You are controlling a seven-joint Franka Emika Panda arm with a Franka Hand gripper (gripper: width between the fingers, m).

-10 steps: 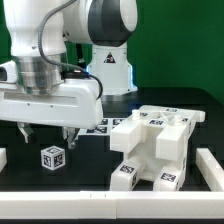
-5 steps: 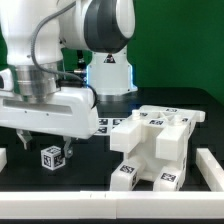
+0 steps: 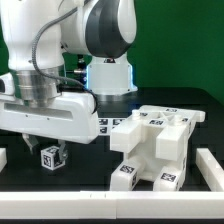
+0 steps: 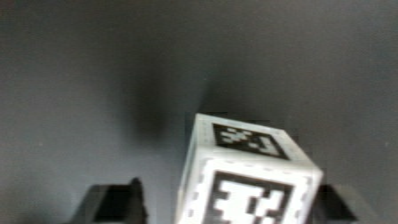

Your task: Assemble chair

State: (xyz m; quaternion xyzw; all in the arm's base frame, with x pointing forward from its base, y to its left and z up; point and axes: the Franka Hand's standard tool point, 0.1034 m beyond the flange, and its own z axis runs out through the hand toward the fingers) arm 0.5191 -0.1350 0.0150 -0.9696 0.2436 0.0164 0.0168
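A small white chair part (image 3: pixel 50 157) with black marker tags lies on the black table at the exterior view's left. My gripper (image 3: pixel 44 150) hangs just above it, open, with one finger on each side. In the wrist view the part (image 4: pixel 249 170) stands between the two dark fingertips (image 4: pixel 116 202), with a clear gap only on the left side, so nothing is gripped. The partly built white chair body (image 3: pixel 155 140) stands at the exterior view's right, apart from the gripper.
The marker board (image 3: pixel 106 127) lies flat behind the chair body. A white rail (image 3: pixel 110 206) borders the table's front and another (image 3: pixel 211 166) its right side. A small white piece (image 3: pixel 3 158) shows at the left edge.
The arm has lowered, bringing the open fingers down around the small part. The part and the chair body have not moved.
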